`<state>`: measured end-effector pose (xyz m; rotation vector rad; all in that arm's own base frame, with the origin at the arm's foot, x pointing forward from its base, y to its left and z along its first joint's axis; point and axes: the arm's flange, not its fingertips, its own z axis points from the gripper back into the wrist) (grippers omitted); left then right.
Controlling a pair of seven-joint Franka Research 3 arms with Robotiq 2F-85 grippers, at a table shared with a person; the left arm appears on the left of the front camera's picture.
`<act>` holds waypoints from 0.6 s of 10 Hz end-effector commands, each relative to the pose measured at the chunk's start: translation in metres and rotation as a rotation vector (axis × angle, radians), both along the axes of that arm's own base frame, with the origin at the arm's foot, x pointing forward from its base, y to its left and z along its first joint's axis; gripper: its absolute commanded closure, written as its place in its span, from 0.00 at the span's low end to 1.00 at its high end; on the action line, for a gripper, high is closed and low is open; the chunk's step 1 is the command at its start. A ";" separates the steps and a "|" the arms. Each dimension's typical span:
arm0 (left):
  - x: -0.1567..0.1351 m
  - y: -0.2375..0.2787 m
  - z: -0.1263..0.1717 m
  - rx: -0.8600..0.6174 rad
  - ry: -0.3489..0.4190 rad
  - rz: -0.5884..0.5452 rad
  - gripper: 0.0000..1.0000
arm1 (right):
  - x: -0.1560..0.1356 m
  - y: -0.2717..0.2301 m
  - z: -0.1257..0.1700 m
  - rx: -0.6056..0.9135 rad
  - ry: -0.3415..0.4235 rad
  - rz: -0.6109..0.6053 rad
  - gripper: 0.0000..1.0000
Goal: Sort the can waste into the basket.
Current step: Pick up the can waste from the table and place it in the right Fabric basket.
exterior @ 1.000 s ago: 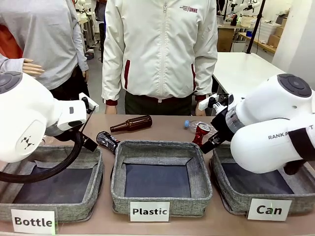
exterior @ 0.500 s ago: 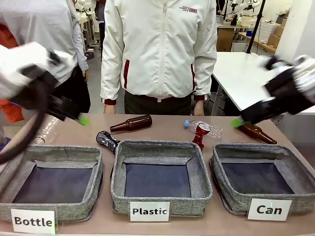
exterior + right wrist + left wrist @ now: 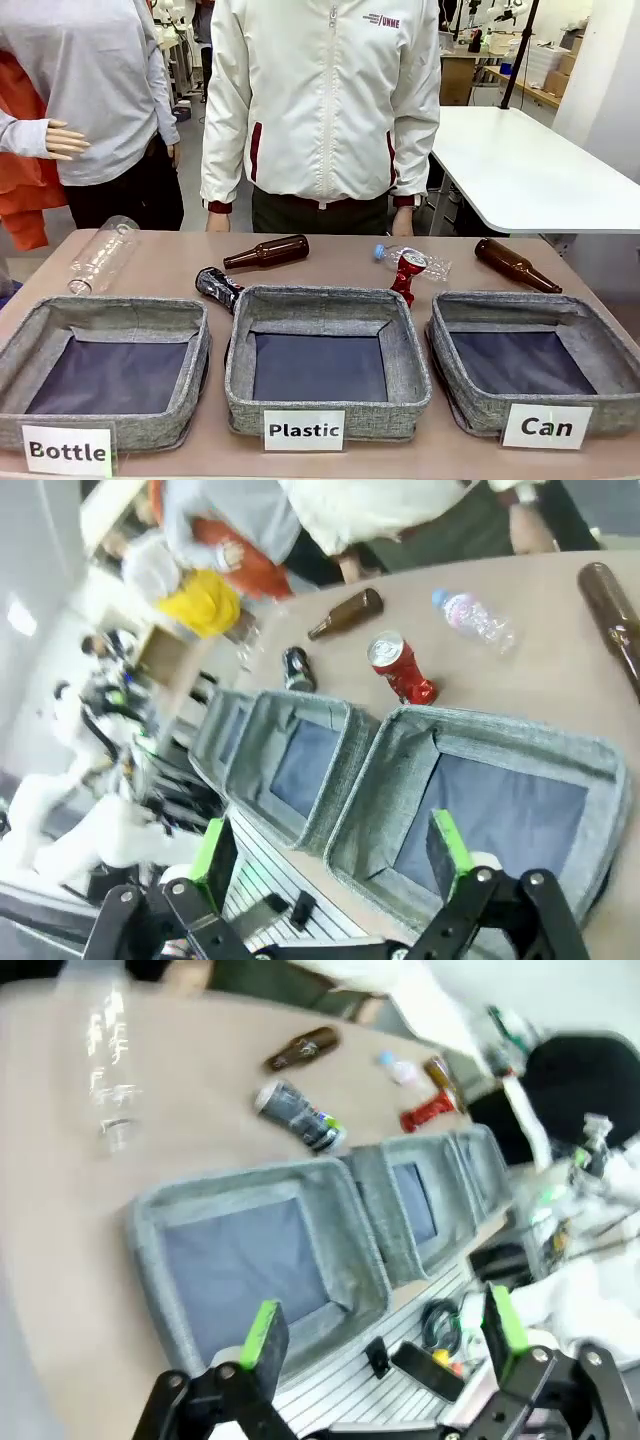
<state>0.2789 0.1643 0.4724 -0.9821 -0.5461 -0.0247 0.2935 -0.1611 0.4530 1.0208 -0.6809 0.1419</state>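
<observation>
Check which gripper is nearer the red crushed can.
Right. The right gripper hangs open before the Can basket, the red can just behind it. The left gripper hangs open before the Bottle basket, at the row's far end from the can.

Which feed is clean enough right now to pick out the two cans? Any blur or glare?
Front view: sharp and evenly lit, red can and black can both crisp, no harsh glare. Left wrist view: tilted and soft, both cans smeared. Right wrist view: centre fairly clear, red can readable, left edge blurred and bent by the wide lens.
</observation>
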 end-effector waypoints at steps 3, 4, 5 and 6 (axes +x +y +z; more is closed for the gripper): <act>0.038 0.021 -0.081 -0.296 0.144 0.171 0.00 | 0.008 -0.027 -0.035 0.198 0.000 -0.108 0.00; 0.045 0.020 -0.091 -0.334 0.170 0.209 0.00 | 0.006 -0.029 -0.038 0.217 -0.002 -0.151 0.00; 0.050 0.011 -0.092 -0.312 0.225 0.295 0.00 | -0.001 -0.028 -0.037 0.164 0.032 -0.108 0.00; 0.031 0.028 -0.093 -0.287 0.187 0.210 0.00 | -0.001 -0.028 -0.037 0.164 0.032 -0.108 0.00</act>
